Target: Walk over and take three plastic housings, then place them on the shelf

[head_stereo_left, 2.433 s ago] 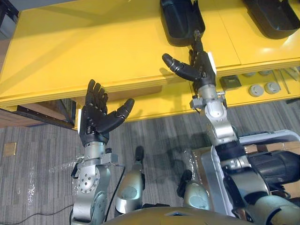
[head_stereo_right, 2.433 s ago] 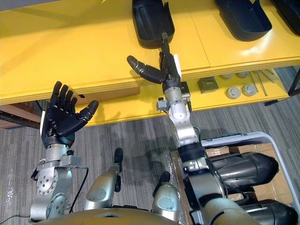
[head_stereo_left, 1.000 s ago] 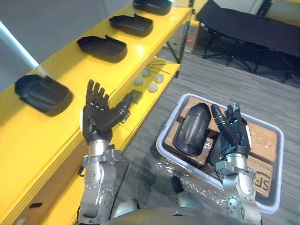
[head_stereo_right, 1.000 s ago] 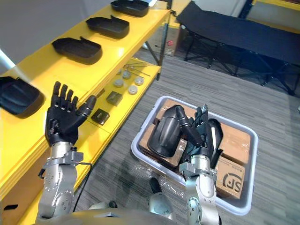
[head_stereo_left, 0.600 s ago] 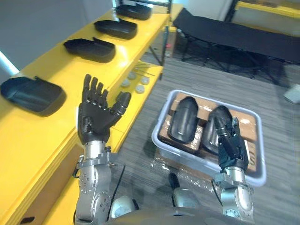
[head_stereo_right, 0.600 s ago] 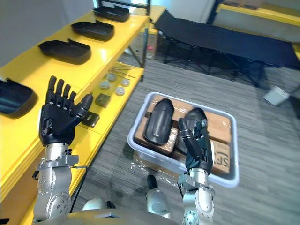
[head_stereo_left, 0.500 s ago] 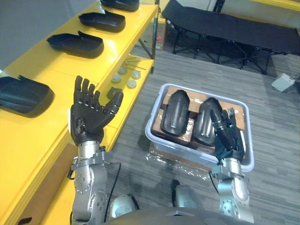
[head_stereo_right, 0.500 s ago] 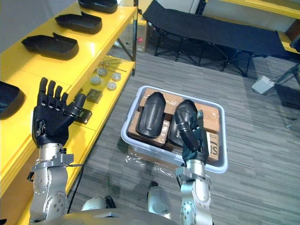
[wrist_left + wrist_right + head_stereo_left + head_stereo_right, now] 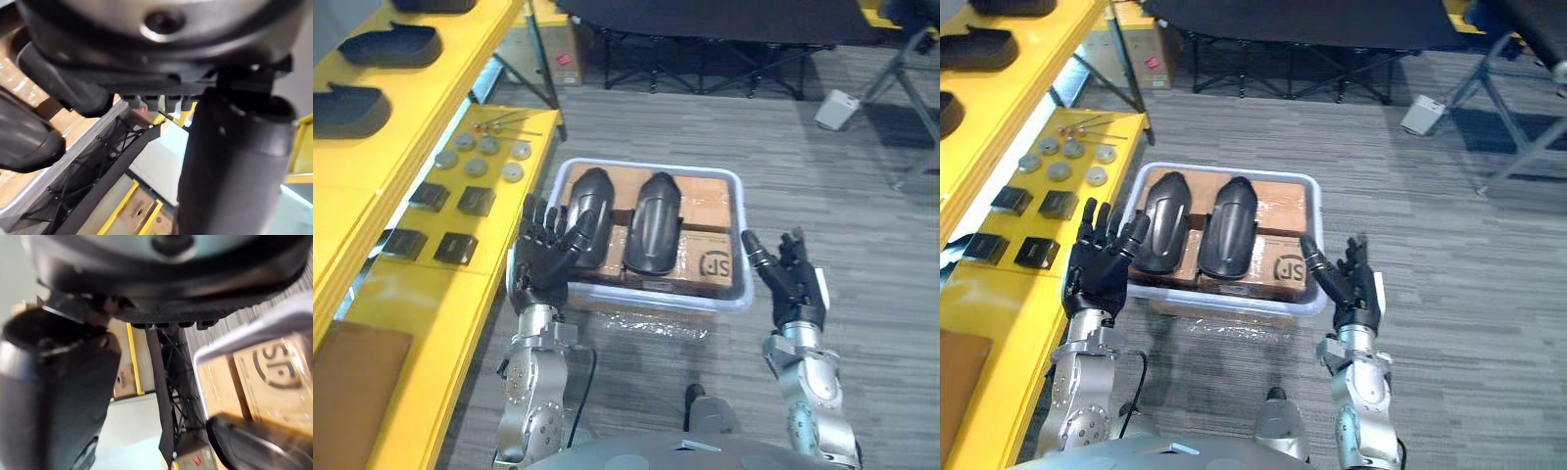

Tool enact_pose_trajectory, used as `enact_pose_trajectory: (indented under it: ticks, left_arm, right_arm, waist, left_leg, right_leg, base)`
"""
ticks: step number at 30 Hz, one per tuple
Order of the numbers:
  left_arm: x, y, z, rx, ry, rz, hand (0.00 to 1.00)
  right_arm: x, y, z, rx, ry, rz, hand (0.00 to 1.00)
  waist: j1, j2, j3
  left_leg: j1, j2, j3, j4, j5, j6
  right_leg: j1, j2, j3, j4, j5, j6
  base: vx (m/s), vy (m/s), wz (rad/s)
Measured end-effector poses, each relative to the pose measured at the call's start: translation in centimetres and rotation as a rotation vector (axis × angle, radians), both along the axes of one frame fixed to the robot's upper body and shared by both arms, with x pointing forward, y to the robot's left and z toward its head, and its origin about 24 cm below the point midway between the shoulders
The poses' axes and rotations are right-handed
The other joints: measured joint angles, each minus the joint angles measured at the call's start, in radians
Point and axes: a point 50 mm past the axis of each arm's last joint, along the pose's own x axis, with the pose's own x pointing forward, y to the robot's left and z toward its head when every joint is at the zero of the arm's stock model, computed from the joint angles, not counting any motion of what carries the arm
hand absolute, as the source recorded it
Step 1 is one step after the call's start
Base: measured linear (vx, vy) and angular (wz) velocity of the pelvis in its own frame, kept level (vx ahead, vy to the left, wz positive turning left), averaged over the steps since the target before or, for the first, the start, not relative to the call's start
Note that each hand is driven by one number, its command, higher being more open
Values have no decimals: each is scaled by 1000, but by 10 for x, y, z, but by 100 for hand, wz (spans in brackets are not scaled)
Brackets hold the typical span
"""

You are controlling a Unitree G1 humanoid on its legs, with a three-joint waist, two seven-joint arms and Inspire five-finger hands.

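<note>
Standing over the grey tote [image 9: 651, 166] on the floor, the robot faces a left plastic housing [image 9: 590, 223] and a right plastic housing [image 9: 652, 223], lying side by side on cardboard boxes [image 9: 705, 211] inside it, tops exposed, which judges well for a grasp from above. The left hand [image 9: 543, 262] is raised at the tote's near left corner, fingers spread wide, empty. The right hand [image 9: 790, 286] is raised just outside the near right corner, likewise splayed and empty. More housings [image 9: 352, 110] sit on the yellow shelf [image 9: 372, 166] to the left
</note>
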Motion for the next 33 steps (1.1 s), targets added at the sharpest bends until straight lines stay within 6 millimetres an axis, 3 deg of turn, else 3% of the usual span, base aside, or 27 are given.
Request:
enact_pose_trajectory:
  ticks: [2,3,4,5,7,10,14,16,18,20,26,33]
  left_arm:
    - [1,1,2,7,-13,-1,100]
    - [1,1,2,5,-15,-4,100]
    - [2,2,3,9,-25,-9,100]
    - [3,5,4,24,-26,-10,100]
    - [0,10,0,43,-1,-2,100]
    - [1,13,-2,61,23,-10,100]
    - [1,17,-1,85,16,-16,100]
    - [2,14,3,85,-4,-36,100]
    - [7,7,7,86,-22,-85,100]
    - [10,2,9,90,-31,-115,100]
    - [13,-2,12,88,-47,-142,100]
    - [24,-15,16,90,-80,-229,100]
  right_arm:
    - [1,-11,8,-47,-3,-2,100]
    - [1,-12,8,-51,3,-5,100]
    - [3,-13,8,-55,10,0,100]
    - [5,-9,5,-41,24,7,100]
    - [6,0,-3,-14,50,29,100]
    - [7,3,-12,-74,104,31,100]
    - [39,2,-21,-163,167,-20,100]
    - [65,-5,-8,-212,146,-59,100]
    - [99,-17,24,-283,82,-111,100]
    - [117,-26,46,-353,48,-152,100]
    - [143,-54,92,-490,13,-240,100]
    - [163,-69,101,-622,156,-204,100]
  waist:
    - [13,23,-6]
    - [13,27,-7]
    - [16,36,-10]
    - [17,19,4]
    - [26,-1,13]
    - [44,-4,15]
    - [69,-4,25]
    - [75,2,61]
    - [92,11,117]
    - [100,17,149]
    - [111,45,219]
    - [127,63,237]
  left_leg:
    - [14,-65,-30,-34,-95,44]
    - [16,-73,-40,-55,-105,37]
    - [17,-81,-40,-81,-125,-5]
    - [16,-99,-37,-82,-117,-30]
    - [19,-121,-38,-75,-114,-38]
    - [17,-156,-60,-75,-113,-31]
    - [-47,-167,-115,-64,-102,-27]
    - [-88,-169,-139,-50,-91,-27]
    - [-129,-172,-154,-36,-79,-23]
    - [-149,-176,-168,-35,-69,-22]
    - [-172,-192,-195,-40,-52,-14]
    - [-197,-206,-208,-39,-45,-6]
  right_leg:
    - [-20,5,41,-59,52,16]
    - [-28,3,44,-67,62,22]
    - [-43,-2,49,-79,78,36]
    - [-40,-19,50,-97,101,46]
    - [-27,-42,25,-123,132,52]
    - [5,-76,-22,-155,153,63]
    - [-5,-85,-77,-165,159,63]
    - [-21,-85,-97,-169,173,58]
    - [-48,-85,-103,-171,191,53]
    - [-57,-86,-115,-170,196,52]
    - [-72,-99,-138,-158,197,51]
    - [-108,-114,-136,-130,197,52]
  base:
    - [-53,136,-66]
    - [-59,101,-24]
    - [-89,164,-14]
    - [-88,183,-13]
    - [-67,130,0]
    - [-54,90,26]
    - [-74,11,37]
    - [-101,-2,28]
    - [-116,14,13]
    - [-78,8,16]
    - [-22,10,13]
    - [1,9,2]
